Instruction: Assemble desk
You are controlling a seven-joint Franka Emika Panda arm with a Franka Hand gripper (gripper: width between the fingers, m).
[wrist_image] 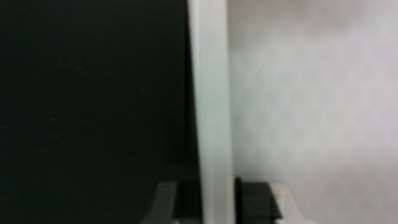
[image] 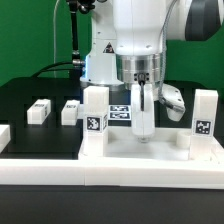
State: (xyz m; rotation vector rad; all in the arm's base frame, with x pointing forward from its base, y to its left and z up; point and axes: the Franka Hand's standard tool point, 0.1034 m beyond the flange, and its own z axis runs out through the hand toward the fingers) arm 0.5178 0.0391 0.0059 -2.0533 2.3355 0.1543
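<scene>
While the arm reached down over the black counter, its claw was pinched narrow on the desk panel, which lay flat at the counter's front edge. From the wrist camera, a thin white rim ran straight between the two dark fingers. One leg stood upright on the panel toward the exterior view's left, another toward its right. Two loose leg blocks sat on the counter further left, apart from the panel. A black-and-white tag showed just beside the claw.
</scene>
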